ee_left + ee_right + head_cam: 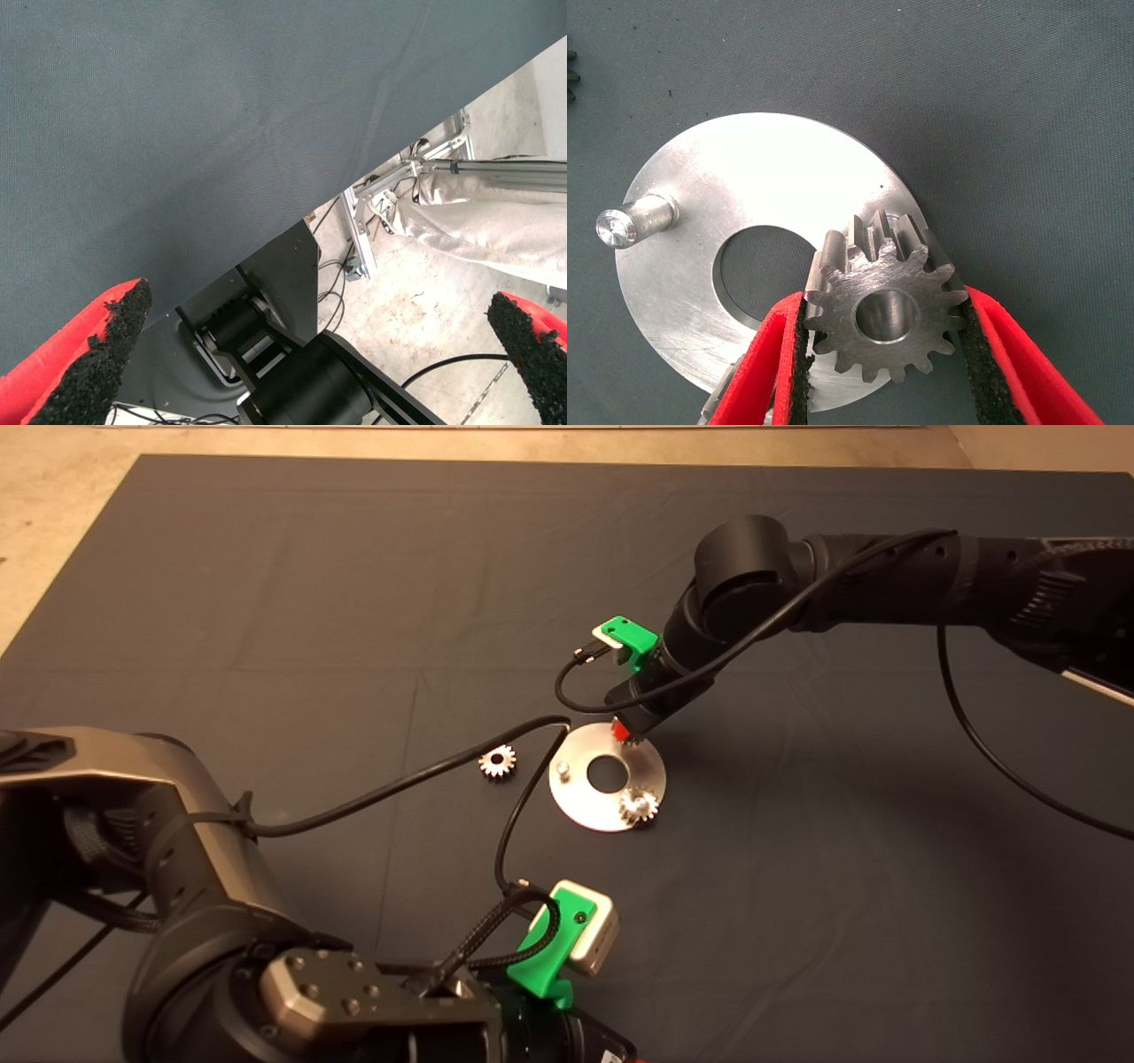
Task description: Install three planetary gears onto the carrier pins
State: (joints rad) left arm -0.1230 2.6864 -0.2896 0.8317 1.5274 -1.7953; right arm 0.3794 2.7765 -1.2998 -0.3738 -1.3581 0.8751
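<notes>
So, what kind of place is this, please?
Probably a robotics lab or test bench: a dark mat laid only for the gear job, an aluminium frame and loose cables on a concrete floor beyond it.

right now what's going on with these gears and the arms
The right gripper is shut on a planetary gear, holding it over the round metal disc on the dark mat. One gear already sits on the disc's near edge, one carrier pin stands bare, and the last gear lies on the mat beside the disc. The left gripper is open and idle at the mat's near edge, holding nothing.
</notes>
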